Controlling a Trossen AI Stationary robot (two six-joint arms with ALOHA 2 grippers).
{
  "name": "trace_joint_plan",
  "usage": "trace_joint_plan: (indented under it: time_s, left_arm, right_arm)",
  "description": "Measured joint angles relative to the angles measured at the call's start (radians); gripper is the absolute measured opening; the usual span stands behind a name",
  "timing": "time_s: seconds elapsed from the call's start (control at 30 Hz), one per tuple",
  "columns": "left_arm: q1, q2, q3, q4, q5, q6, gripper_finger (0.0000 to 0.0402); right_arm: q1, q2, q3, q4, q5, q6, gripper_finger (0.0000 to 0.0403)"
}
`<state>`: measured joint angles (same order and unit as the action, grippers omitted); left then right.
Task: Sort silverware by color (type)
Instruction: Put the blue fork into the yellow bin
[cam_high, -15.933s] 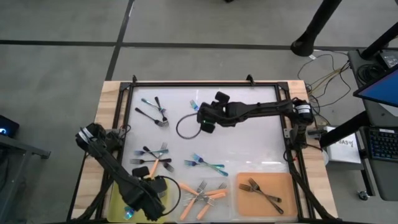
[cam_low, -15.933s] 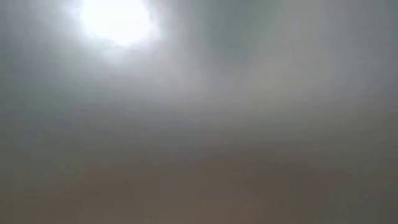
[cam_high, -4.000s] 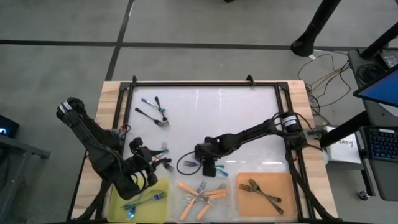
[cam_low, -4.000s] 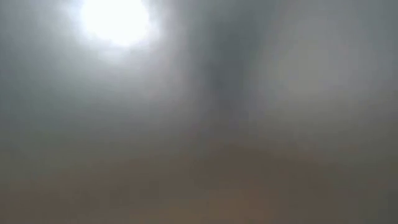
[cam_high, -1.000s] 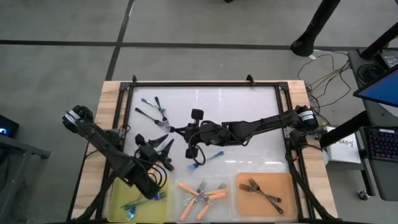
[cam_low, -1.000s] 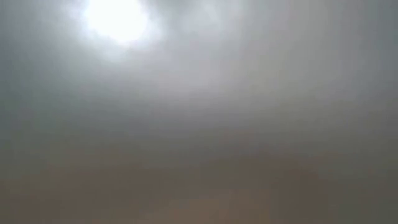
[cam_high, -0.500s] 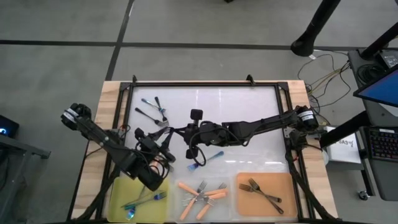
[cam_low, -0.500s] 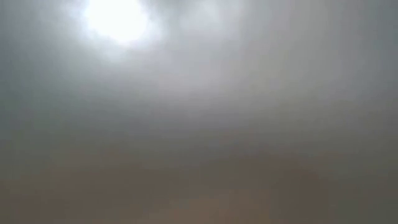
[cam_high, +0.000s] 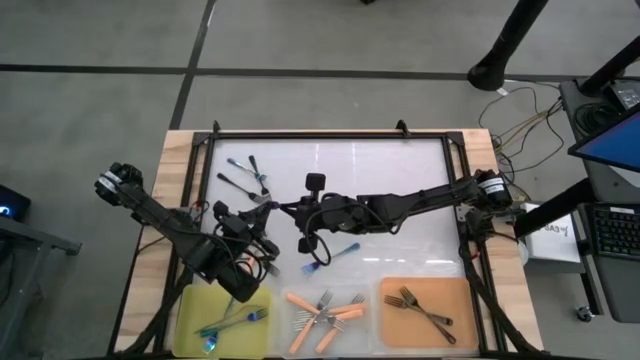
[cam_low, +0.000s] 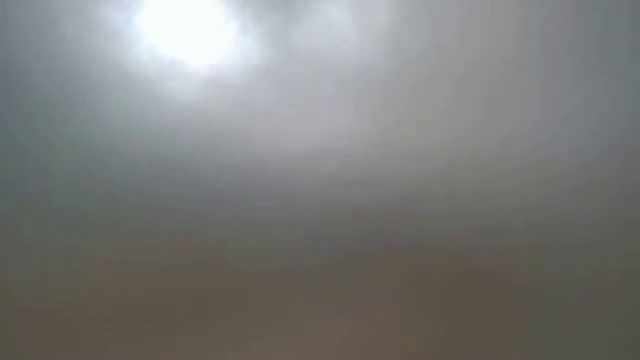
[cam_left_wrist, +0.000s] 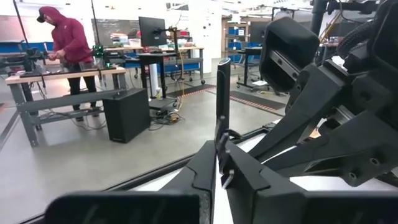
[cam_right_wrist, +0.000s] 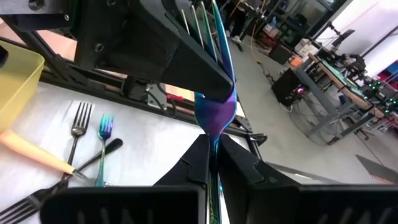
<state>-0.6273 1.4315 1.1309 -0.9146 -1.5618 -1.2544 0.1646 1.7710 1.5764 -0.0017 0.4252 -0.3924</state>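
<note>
Your right gripper (cam_right_wrist: 213, 149) is out over the middle of the worktop (cam_high: 400, 170), its fingers pinched tight on the neck of an iridescent fork (cam_right_wrist: 214, 109). Your left gripper (cam_left_wrist: 219, 149) sits just beside it, toward the left, fingers shut on a slim dark handle (cam_left_wrist: 222, 93) that stands upright between them. The two grippers are crowded close together. Whether that handle belongs to the same fork, I cannot tell.

This reads to me as a hand-off or a very tight pass. Before you open either set of fingers, check that the other one really has the fork. Then draw the arms apart slowly and straight, so neither knocks the other.

The fork in the right fingers shines blue to purple, with its tines pointing away from the wrist against the left gripper's dark body. I judge it belongs in the yellow tray (cam_high: 195, 300) at the near left, where blue-teal forks (cam_high: 232, 320) already lie.

Orange-handled forks (cam_high: 325, 312) are heaped at the near middle, and dark forks (cam_high: 425, 308) lie in the brown tray (cam_high: 460, 290). One blue fork (cam_high: 335, 255) lies loose just below the right gripper, and a few more forks (cam_high: 248, 178) wait at the far left.
</note>
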Motion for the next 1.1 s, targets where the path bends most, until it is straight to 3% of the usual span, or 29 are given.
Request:
trace_joint_plan:
  time_s: [0.27, 0.47, 0.6, 0.83, 1.1]
  left_arm:
    - [0.001, -0.013, 0.013, -0.014, 0.015, 0.074, 0.0001]
    - [0.002, -0.065, 0.068, -0.042, -0.011, 0.239, 0.0001]
    - [0.004, -0.095, 0.11, -0.064, 0.026, 0.363, 0.0001]
    - [0.03, -0.133, 0.213, -0.204, 0.352, 0.502, 0.0]
    - [0.055, -0.112, 0.45, -0.41, 0.845, 0.662, 0.0]
  right_arm:
    - [0.0, -0.001, 0.002, -0.018, 0.026, -0.027, 0.0019]
    - [0.0, -0.019, 0.001, -0.135, 0.055, -0.002, 0.0069]
    - [0.0, -0.037, 0.005, -0.204, 0.069, 0.049, 0.0106]
    - [0.001, -0.06, 0.005, -0.418, 0.073, 0.239, 0.0134]
    - [0.001, -0.069, 0.005, -0.63, 0.072, 0.384, 0.0121]
